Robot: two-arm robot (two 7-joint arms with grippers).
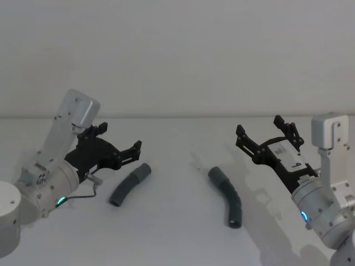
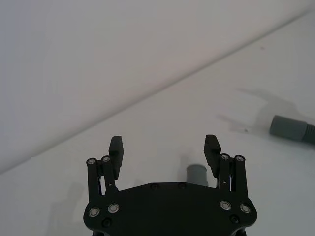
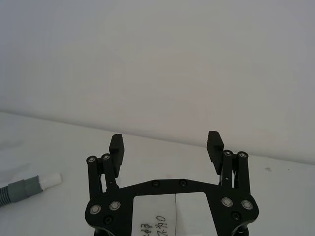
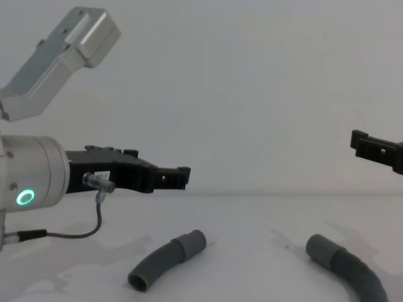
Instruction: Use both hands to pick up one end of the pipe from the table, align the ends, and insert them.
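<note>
Black left claw [image 1: 120, 137] gapes wide, empty, near left pipe [image 1: 130, 184]; right claw [image 1: 258, 124] likewise near right pipe [image 1: 227, 195]

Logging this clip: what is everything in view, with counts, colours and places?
left piece: one, dark grey, lying left of centre
right piece: one, dark grey, lying right of centre, apart from the other
table: one, white, under both pieces
wall: one, white, behind the table
left gripper: one, black, open and empty, above the table's left side
right gripper: one, black, open and empty, above the table's right side
</note>
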